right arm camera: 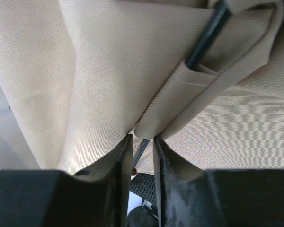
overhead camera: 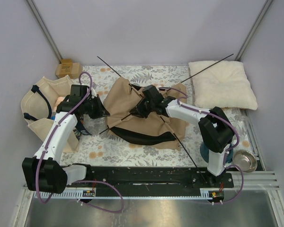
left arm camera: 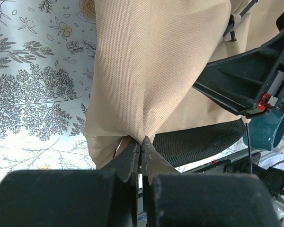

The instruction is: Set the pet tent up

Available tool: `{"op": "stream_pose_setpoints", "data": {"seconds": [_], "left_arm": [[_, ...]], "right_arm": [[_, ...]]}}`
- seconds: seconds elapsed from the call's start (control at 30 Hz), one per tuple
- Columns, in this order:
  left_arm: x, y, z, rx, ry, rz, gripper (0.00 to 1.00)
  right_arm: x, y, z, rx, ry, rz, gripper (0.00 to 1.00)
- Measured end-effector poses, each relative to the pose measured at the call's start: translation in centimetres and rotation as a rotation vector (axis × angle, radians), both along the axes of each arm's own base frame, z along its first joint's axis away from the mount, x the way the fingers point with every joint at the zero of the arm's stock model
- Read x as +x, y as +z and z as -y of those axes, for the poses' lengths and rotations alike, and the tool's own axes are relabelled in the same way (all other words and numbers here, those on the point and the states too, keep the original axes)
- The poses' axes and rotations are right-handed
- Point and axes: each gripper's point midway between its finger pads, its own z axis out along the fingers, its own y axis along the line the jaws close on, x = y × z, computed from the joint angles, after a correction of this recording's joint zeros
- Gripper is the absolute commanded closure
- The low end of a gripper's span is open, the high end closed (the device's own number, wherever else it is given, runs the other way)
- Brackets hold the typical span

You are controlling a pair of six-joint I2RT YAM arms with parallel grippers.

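The pet tent (overhead camera: 132, 101) lies collapsed at the middle of the counter (overhead camera: 132, 153). Its long axis runs left to right, with the black trim toward the near edge. Its two poles (overhead camera: 213, 65) cross diagonally, tips pointing toward the far corners. The left jaws are closed, pinching the tent's left canvas edge. The right jaws are opening at a pole sleeve at mid-tent.

Tan pet tent (overhead camera: 142, 111), black-trimmed, crumpled flat mid-table, thin dark poles (overhead camera: 206, 66) crossing
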Motion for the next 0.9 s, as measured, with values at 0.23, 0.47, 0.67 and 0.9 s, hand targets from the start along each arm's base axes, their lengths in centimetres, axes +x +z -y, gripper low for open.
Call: {"op": "stream_pose_setpoints", "data": {"seconds": [0.23, 0.47, 0.67, 0.9], "left_arm": [[-0.2, -0.3, 0.0, -0.002, 0.001, -0.009, 1.00], [-0.3, -0.4, 0.0, -0.007, -0.001, -0.011, 1.00], [-0.3, -0.3, 0.1, -0.015, -0.006, -0.012, 1.00], [-0.4, -0.1, 0.3, -0.024, -0.013, -0.007, 1.00]], "right_arm": [[-1.5, 1.3, -0.8, 0.024, 0.049, 0.046, 0.65], [-3.2, 1.0, -1.7, 0.043, 0.084, 0.023, 0.73], [-2.9, -0.1, -2.1, 0.044, 0.075, 0.004, 0.75], [-2.5, -0.3, -2.8, 0.054, 0.087, -0.002, 0.69]]}}
